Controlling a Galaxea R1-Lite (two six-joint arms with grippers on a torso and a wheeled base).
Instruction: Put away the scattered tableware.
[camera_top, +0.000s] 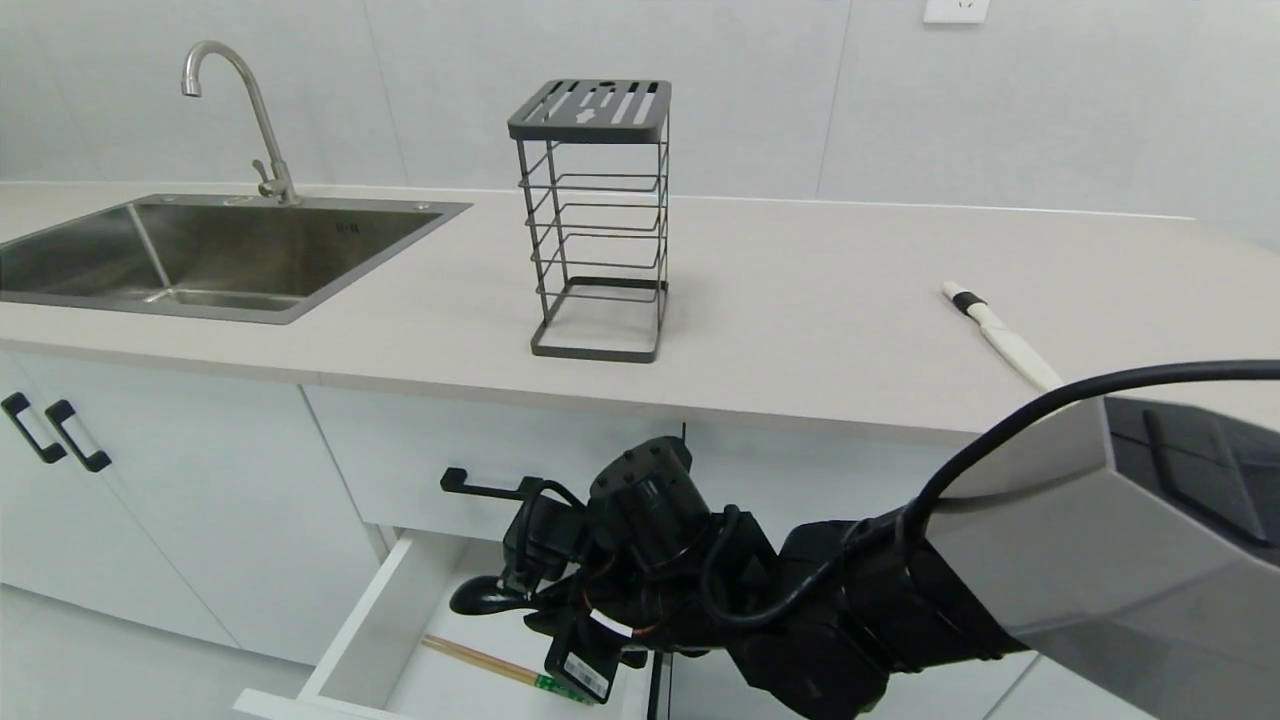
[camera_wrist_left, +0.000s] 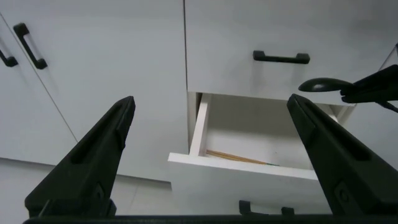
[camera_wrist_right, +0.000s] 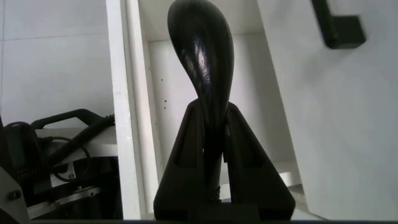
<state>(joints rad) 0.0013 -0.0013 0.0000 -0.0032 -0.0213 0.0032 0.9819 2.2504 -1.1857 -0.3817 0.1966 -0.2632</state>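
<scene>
Right gripper: fingers clamped on black spoon, bowl past fingertips.
Left gripper: fingers wide apart, empty; open drawer beyond.

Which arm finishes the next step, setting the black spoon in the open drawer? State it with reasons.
Right. The right gripper is shut on the black spoon, held above the open drawer. The left gripper is open and empty, facing the drawer front.

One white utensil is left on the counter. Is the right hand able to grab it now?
Probably not yet: the right hand is shut on a black spoon over the open drawer, though the utensil lies unobstructed.
</scene>
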